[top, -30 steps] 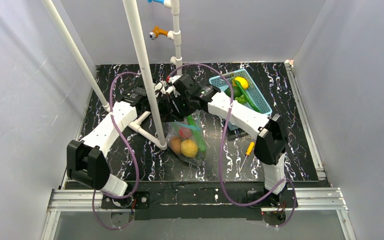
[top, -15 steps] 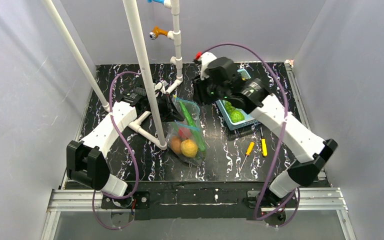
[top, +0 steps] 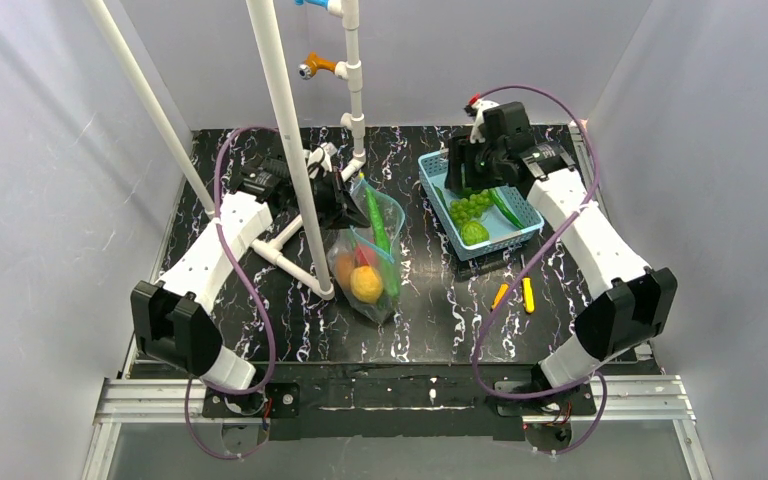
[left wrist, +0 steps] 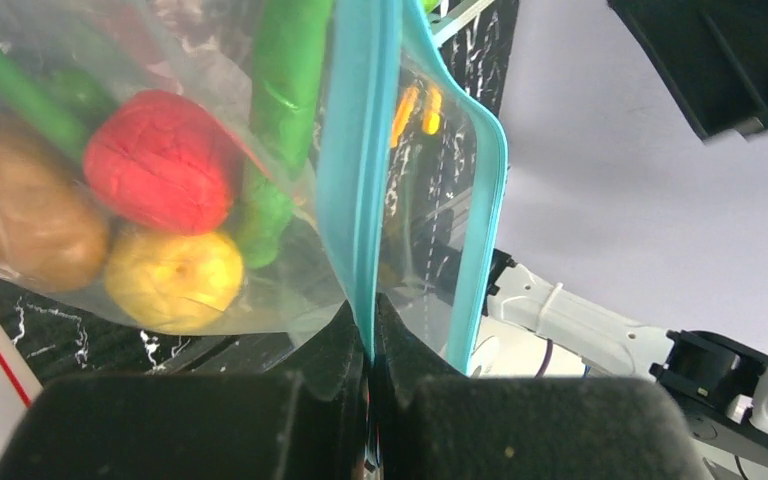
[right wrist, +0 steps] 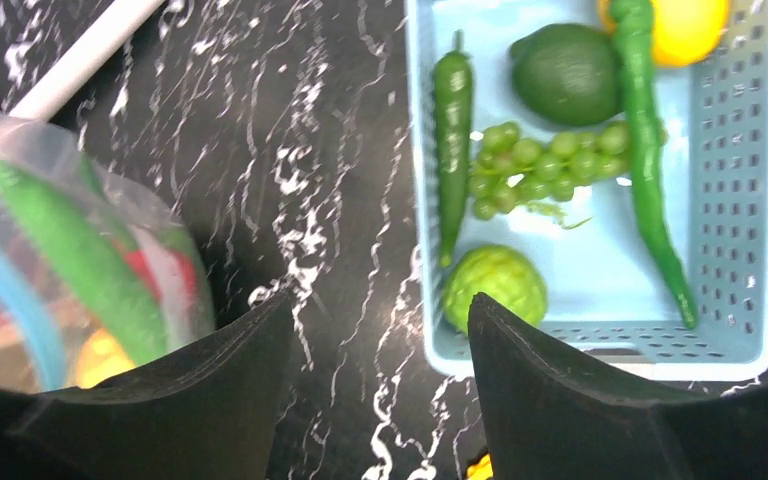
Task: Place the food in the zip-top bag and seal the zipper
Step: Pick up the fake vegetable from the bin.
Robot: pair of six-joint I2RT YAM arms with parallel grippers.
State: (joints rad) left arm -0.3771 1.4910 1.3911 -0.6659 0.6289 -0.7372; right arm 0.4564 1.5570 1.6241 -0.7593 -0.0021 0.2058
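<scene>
Marbled tabletop (top: 430,320): left wrist and top external views show left gripper (left wrist: 370,335) clamping zipper (left wrist: 355,150); right gripper (right wrist: 380,320) gapes empty.

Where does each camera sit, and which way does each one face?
Top external: above and behind the bases, looking down at the table; left arm and right arm show.
Left wrist: looks along its own shut jaws, which pinch the zipper of the zip-top bag.
Right wrist: looks down between its open jaws at the basket.
Shared: top external and right wrist both show basket and bag.
</scene>
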